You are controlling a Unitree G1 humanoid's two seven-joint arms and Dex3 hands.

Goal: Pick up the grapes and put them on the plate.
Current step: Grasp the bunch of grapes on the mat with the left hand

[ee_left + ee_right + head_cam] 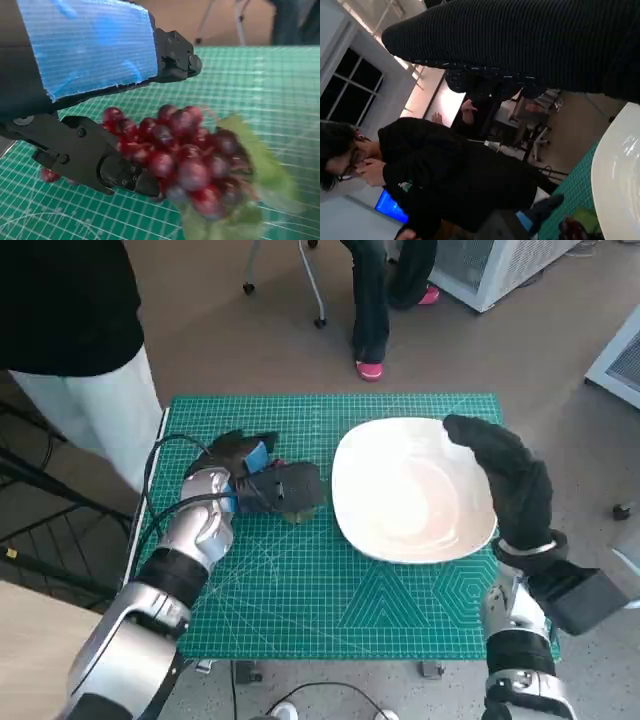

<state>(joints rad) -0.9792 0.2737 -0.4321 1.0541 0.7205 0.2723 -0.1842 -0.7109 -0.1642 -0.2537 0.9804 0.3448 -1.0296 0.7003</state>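
Note:
The grapes (185, 155), a dark red bunch with a green leaf, lie on the green mat left of the white plate (400, 450). My left hand (255, 480) is on them. In the left wrist view its lower fingers (100, 160) touch one side of the bunch, while the other finger (175, 55) stands off the far side with mat showing between. In the head view only a bit of leaf and grapes (296, 510) peeks out under the hand. My right hand (510, 480) hovers well above the plate's right rim, holding nothing. The right wrist view shows the glove (520, 40), the plate (620, 170) and the grapes (572, 227).
The green cutting mat (300, 590) covers the small table. One person in black and white stands at the table's far left corner (80, 340). Another person's legs and pink shoes (370, 368) are just beyond the far edge. A chair base (300, 280) stands further back.

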